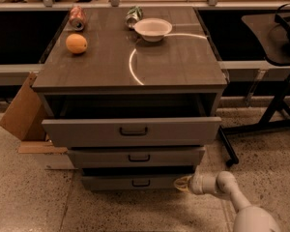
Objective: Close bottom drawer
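Observation:
The bottom drawer [135,182] is the lowest of three in the grey-brown cabinet, with the slimmest front and a small dark bar handle [141,182]. It stands pulled out a little, with a dark gap above its front. My gripper [181,183] comes in low from the bottom right on a white arm and sits at the right end of the drawer's front, touching or nearly touching it. The middle drawer [135,157] and the top drawer [131,131] are also pulled out, the top one farthest.
On the cabinet top [135,57] lie an orange [76,43], a white bowl [153,29] and two cans [77,17]. A cardboard box [21,108] leans at the cabinet's left. A black stand's legs [275,115] stand on the speckled floor at the right.

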Robot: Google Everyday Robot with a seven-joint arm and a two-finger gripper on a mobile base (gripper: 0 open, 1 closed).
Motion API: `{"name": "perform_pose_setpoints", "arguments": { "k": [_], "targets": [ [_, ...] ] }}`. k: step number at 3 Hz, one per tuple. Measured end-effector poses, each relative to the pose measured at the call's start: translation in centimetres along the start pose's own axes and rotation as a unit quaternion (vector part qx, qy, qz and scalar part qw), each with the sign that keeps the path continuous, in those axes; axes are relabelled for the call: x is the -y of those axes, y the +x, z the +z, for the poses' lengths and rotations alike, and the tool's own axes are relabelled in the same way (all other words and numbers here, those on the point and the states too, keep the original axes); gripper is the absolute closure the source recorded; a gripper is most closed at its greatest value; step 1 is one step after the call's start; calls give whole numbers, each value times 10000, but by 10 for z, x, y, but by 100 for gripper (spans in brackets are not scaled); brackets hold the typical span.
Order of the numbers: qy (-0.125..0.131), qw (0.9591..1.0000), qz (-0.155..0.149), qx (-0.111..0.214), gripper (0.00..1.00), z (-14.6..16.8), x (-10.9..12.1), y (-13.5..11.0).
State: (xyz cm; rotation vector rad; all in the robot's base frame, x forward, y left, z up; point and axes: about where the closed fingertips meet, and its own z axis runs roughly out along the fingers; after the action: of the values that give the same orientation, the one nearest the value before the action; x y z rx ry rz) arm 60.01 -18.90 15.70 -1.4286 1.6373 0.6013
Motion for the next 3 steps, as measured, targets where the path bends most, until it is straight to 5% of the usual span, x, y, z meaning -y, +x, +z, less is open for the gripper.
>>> {"name": "perform_pose_setpoints", "arguments": {
  "k": [3],
  "targets": [
    [51, 9983, 36, 578, 100, -12, 8, -9]
  ]
}}
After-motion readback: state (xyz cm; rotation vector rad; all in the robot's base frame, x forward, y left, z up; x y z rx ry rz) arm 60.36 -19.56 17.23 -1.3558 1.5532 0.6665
